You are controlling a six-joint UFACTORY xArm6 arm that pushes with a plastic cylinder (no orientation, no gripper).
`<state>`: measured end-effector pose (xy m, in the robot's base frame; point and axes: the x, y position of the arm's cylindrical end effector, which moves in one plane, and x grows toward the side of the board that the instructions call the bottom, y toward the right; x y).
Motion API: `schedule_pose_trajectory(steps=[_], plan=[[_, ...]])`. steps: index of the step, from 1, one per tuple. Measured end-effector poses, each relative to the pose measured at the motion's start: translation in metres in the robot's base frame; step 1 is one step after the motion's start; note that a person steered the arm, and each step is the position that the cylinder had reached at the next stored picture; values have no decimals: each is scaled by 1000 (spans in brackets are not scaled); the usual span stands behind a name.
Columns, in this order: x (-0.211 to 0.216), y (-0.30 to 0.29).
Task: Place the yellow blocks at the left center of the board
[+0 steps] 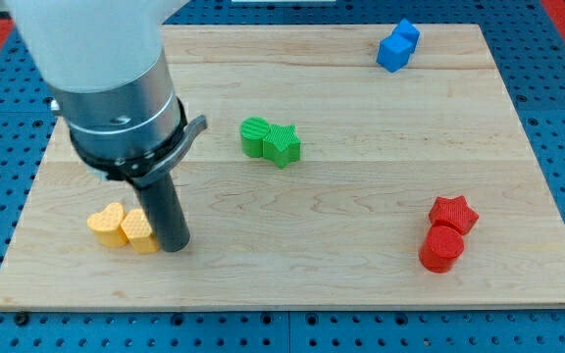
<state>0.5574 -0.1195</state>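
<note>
1. The bench (361, 284) is a pale wooden board lying on a blue pegboard surface (557, 88); all four of its edges show in the camera view.
2. The two yellow blocks sit near the bench's bottom-left corner: a yellow heart-shaped block (107, 224) and, touching it on the view's right, a second yellow block (138, 231) whose shape I cannot make out.
3. Both yellow blocks lie close to the bottom edge, a little in from the left edge, with a strip of bare wood on each of those sides.
4. My tip (174, 245) stands on the bench just beside the second yellow block, against its right side.
5. The tool is a plain rod, so it grasps nothing; it only stands against that block.
6. The arm's wide body covers the bench's upper-left part, so the left edge above the yellow blocks is partly hidden.
7. Two green blocks (270, 140) touch each other near the bench's middle, toward the top edge.
8. Two blue blocks (397, 45) sit together at the top edge, toward the top-right corner.
9. A red star-shaped block (453, 213) and a red round block (441, 248) touch near the bottom-right corner.
10. Bare wood runs from my tip across to the red pair.
</note>
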Motion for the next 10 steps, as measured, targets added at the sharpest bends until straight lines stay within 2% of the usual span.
schedule_pose_trajectory(steps=[1, 3, 6, 8, 9, 10], plan=[[15, -9], [13, -48], [-63, -123], [-91, -137], [-120, -137], [-88, -137]])
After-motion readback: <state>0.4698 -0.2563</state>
